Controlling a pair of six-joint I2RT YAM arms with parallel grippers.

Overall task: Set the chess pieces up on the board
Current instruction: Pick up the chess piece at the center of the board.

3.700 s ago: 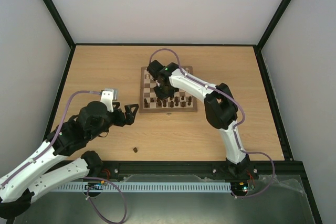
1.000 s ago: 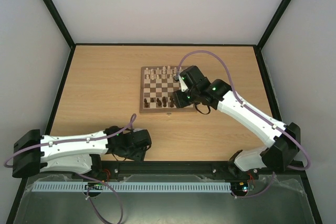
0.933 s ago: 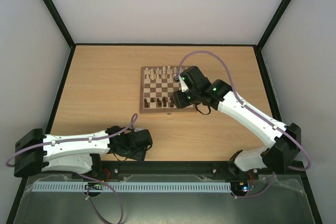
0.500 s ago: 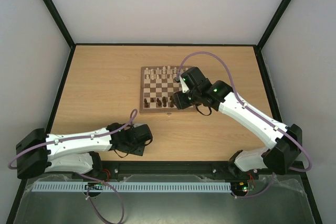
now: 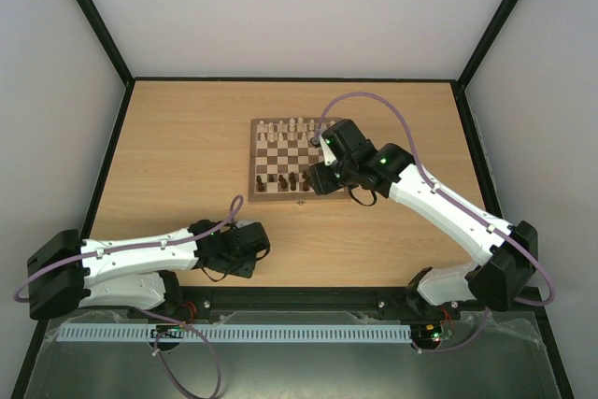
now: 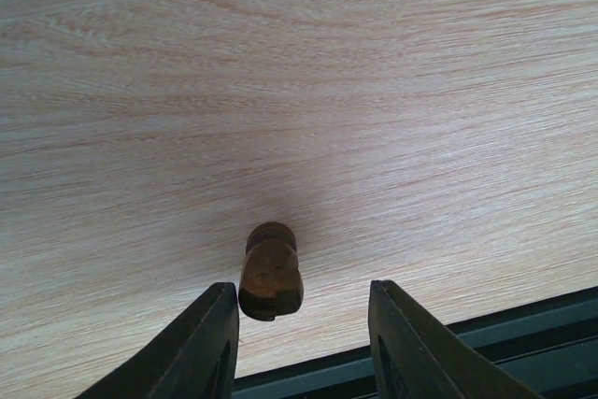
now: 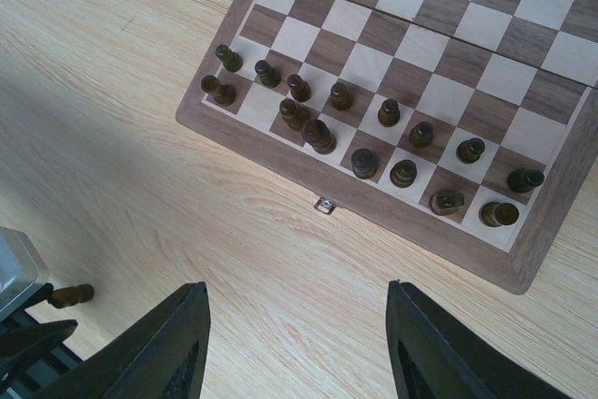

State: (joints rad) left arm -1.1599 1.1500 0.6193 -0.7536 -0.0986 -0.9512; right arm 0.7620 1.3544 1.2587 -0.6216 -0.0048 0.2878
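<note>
While one dark chess piece (image 6: 271,270) stands upright on the surface (image 6: 374,91), the left gripper (image 6: 301,292) straddles it, fingers spread, gripping nothing; the piece sits just beside one finger. The right gripper (image 7: 294,296) is spread and empty.

The light, pale-grained wooden table (image 5: 177,156) carries a square, brown-framed wooden chessboard (image 5: 280,151) of dark brown and cream squares, set towards its far middle. One small dark brown wooden chess piece (image 6: 271,273) stands upright on the bare wood near the front edge, well apart from the chessboard.
</note>
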